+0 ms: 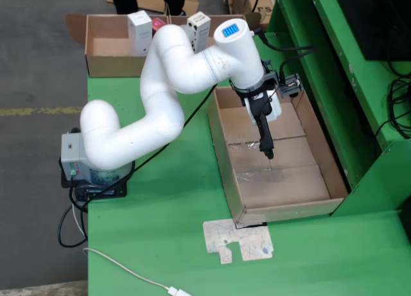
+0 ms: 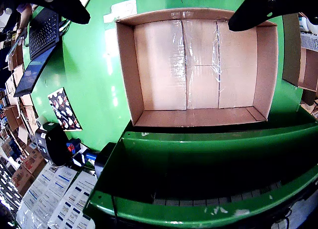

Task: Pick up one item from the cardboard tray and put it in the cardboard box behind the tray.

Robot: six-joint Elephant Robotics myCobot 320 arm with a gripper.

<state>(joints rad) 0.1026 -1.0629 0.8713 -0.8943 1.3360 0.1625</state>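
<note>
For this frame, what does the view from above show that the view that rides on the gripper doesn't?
Only the view from above shows the white arm. Only the view that rides on the gripper shows a keyboard and stacked packs below the table edge. Both show the cardboard tray, its taped floor bare, on the green table, and the gripper, whose dark fingers appear spread.
</note>
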